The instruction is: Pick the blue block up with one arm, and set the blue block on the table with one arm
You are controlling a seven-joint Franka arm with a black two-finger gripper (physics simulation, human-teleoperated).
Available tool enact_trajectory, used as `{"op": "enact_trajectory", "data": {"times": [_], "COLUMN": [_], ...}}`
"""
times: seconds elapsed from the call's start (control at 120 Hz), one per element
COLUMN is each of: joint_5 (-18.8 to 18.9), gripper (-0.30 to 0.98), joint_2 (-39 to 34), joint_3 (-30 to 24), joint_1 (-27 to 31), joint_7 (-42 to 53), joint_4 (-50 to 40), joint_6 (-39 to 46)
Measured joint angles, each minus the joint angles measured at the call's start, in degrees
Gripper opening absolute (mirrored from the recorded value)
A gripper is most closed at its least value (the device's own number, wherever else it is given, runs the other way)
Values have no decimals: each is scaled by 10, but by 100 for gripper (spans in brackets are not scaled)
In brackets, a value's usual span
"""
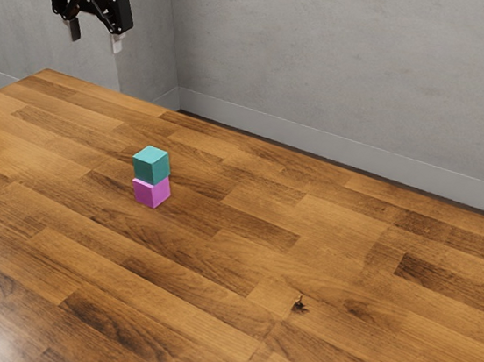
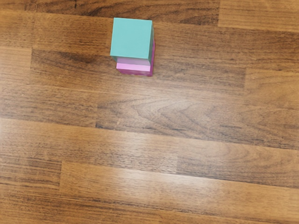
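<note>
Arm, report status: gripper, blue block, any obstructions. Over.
Gripper open, empty, raised clear of the stack. Blue block sitting squarely enough on pink block, not grasped. Nothing on its top face.

Beyond the pink block [image 1: 150, 193] stand grey walls [image 1: 345, 61] (concrete, perhaps) with pale baseboard [image 1: 317, 142].

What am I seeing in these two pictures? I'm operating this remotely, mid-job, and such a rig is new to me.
This is a simulated robot: one jointed arm ending in a black two-fingered claw. The exterior view comes from a camera beside the arm; the claw hangs at its upper left. The wrist view comes from a camera on the arm's hand, looking down at the wooden table. On that table is a small stack: the blue-green block sits on a pink-purple block. The claw is open, holding nothing.
</note>
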Motion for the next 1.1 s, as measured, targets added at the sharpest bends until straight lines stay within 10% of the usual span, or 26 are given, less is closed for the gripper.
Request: {"op": "enact_trajectory", "data": {"times": [0.233, 0.483, 0.95, 1.1], "joint_5": [-1, 1, -5, -4], "gripper": [69, 68, 69, 69], "joint_2": [-10, -100, -25, 35], "joint_3": [0, -148, 45, -17], "joint_1": [0, -47, 4, 94], "joint_7": [0, 0, -5, -6], "joint_4": [18, 107, -232, -206], "joint_6": [-1, 5, 185, 248]}}
